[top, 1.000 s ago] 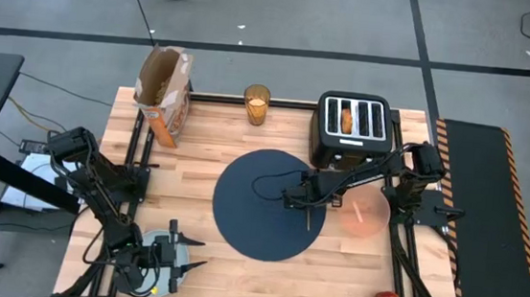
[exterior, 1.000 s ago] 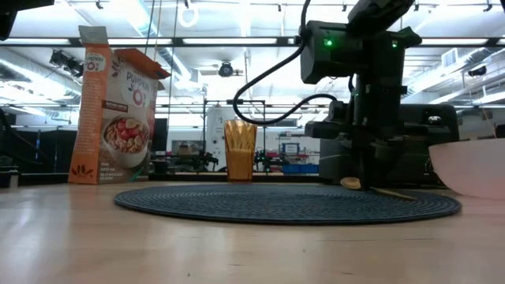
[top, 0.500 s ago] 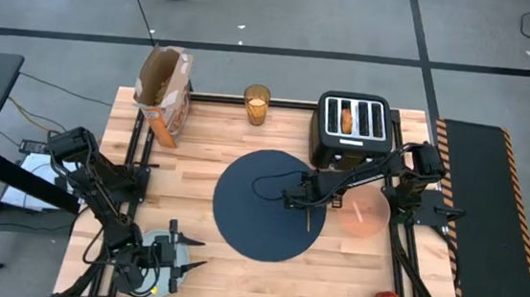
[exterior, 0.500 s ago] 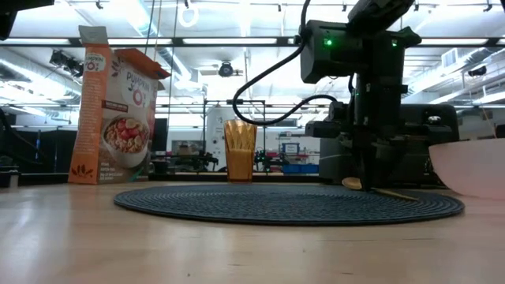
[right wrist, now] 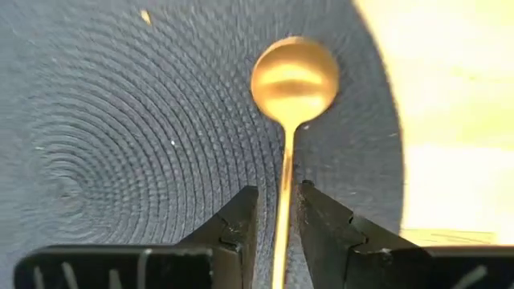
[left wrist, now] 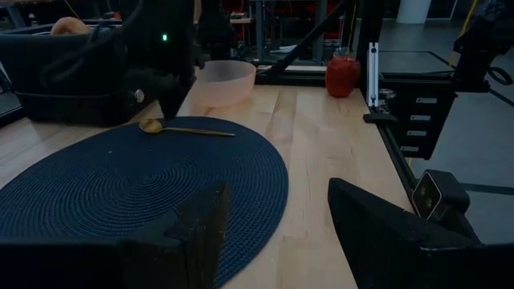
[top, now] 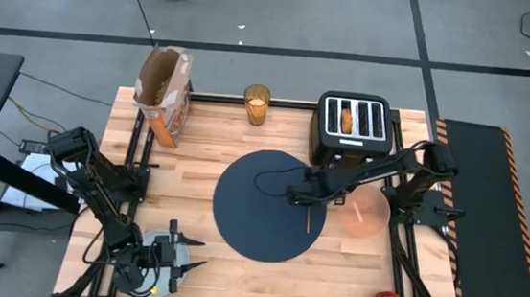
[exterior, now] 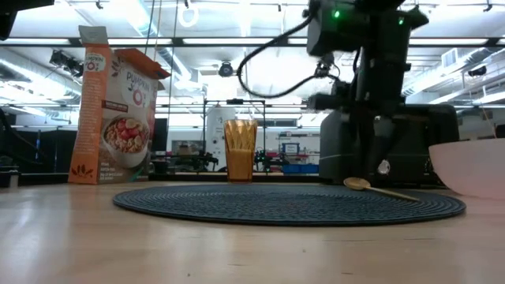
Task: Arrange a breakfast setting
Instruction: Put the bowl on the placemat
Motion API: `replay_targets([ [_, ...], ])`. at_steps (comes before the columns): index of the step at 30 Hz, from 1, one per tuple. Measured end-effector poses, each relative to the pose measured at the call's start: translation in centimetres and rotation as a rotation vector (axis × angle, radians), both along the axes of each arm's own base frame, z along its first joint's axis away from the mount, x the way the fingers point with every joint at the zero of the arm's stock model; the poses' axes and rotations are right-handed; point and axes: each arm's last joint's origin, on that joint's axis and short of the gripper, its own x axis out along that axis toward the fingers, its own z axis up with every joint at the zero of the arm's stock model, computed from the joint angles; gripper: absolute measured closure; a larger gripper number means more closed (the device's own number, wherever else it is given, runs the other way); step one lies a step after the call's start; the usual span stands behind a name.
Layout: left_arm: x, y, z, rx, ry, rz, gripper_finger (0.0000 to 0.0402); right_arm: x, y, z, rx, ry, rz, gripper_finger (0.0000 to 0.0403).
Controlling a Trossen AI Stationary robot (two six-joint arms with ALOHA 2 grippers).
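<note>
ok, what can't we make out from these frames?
- Pale blue-green plate: high view, mostly hidden under the left gripper.
- Gold spoon handle end: right wrist view, cut off by the picture's edge between the right gripper fingers.
- Pinkish clear bowl: low view, cut off at the picture's edge.
- Toast: high view, too small to judge.

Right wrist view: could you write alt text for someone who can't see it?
A gold spoon lies on a dark-blue mat, its handle running between the two slightly parted fingers of the right claw just above it. Pale wooden table shows beyond the mat's edge.
</note>
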Motion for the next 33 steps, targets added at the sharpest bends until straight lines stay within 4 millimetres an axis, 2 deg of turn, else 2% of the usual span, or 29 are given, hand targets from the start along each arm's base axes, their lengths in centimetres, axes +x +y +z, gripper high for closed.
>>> replay_targets([
  [4, 0.0, 0.0, 0.0, -0.003, 0.0, 0.0, 0.018, -1.2, 0.0, 2.5, -0.026, -0.047, 0.021, 0.031],
  [11, 0.0, 0.0, 0.0, -0.007, -0.001, 0.003, 0.018, -3.4, 1.6, 9.1, -0.044, -0.194, 0.203, 0.03],
  [16, 0.3, 0.2, 0.0, -0.017, -0.003, 0.018, 0.018, -4.8, 4.3, 14.3, -0.062, -0.224, 0.434, 0.0299],
  [19, 0.4, 0.2, 0.0, -0.03, -0.007, 0.019, 0.018, -5.9, 6.6, 16.1, -0.079, -0.228, 0.614, 0.0299],
  [22, 0.5, 0.2, 0.3, -0.052, -0.022, 0.021, 0.018, -7.4, 8.3, 16.0, -0.114, -0.154, 0.72, 0.0299],
  [26, 1.4, 0.5, 1.0, -0.085, -0.06, 0.046, 0.0179, -9.1, 8.9, 14.4, -0.111, -0.004, 0.752, 0.0286],
  [29, 2.5, 1.1, 1.4, -0.126, -0.081, 0.059, 0.0179, -9.2, 9.0, 13.3, -0.11, 0.02, 0.778, 0.0259],
  [33, 4.0, 2.2, 1.8, -0.167, -0.088, 0.059, 0.0179, -8.9, 8.9, 10.7, -0.114, 0.037, 0.777, 0.0211],
])
